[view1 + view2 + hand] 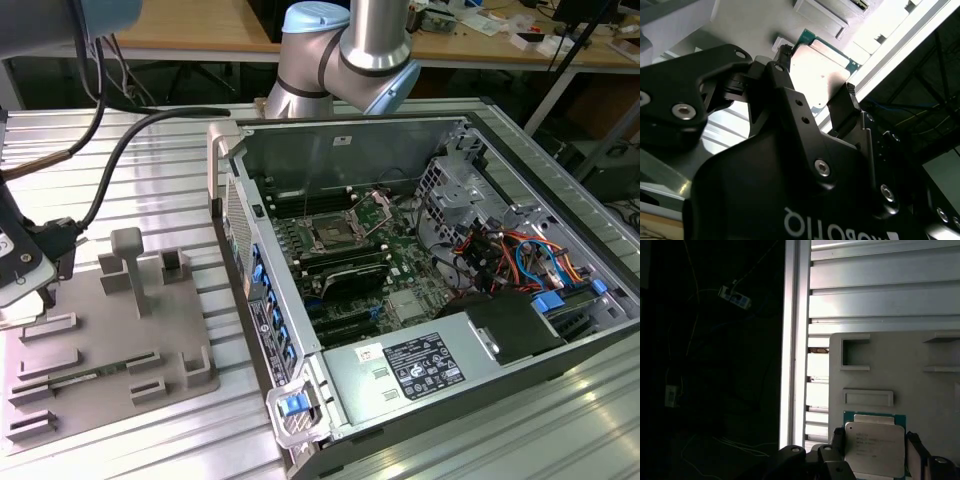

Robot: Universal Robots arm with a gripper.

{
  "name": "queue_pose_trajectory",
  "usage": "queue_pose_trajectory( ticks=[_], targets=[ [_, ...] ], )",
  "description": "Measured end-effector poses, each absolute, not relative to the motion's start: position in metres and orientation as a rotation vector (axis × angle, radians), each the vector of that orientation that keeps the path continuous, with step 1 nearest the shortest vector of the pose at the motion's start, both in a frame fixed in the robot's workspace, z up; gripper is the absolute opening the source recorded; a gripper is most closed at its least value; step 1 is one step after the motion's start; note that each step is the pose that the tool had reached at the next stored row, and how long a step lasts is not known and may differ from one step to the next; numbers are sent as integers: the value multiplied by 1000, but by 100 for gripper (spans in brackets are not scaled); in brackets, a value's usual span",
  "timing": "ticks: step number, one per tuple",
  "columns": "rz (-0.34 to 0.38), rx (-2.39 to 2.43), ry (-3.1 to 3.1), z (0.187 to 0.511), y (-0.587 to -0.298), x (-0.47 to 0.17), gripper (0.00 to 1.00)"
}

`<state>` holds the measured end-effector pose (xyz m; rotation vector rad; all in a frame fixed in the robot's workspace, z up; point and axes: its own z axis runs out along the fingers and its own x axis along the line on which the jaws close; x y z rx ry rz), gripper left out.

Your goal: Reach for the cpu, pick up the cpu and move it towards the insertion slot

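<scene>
The cpu (875, 440) is a flat silvery square on a green base, held above the grey tray (935, 390) near its corner. My gripper (876, 452) is shut on the cpu, with one black finger (838, 439) against one edge and the other finger (914, 446) against the opposite edge. In the second wrist view the cpu (822, 67) sits between the same fingertips (849, 97) of the gripper (816, 74). The gripper's white housing (15, 262) hangs over the tray's far side at the exterior view's left. The insertion slot (330, 237) is inside the open computer case.
The open computer case (400, 300) stands at the exterior view's right, with raised metal walls, drive cages and coloured cables. The grey tray (120, 340) carries upright posts and recesses. A black cable (120, 160) runs across the ribbed aluminium table. The table edge (795, 340) lies close to the cpu.
</scene>
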<state>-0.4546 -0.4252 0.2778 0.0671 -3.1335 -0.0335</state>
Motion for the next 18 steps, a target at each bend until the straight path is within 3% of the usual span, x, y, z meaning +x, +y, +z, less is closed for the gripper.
queue_pose_trajectory(
  ticks=[18],
  targets=[
    [-34, 67, -3133, 283, -425, -455, 55]
  ],
)
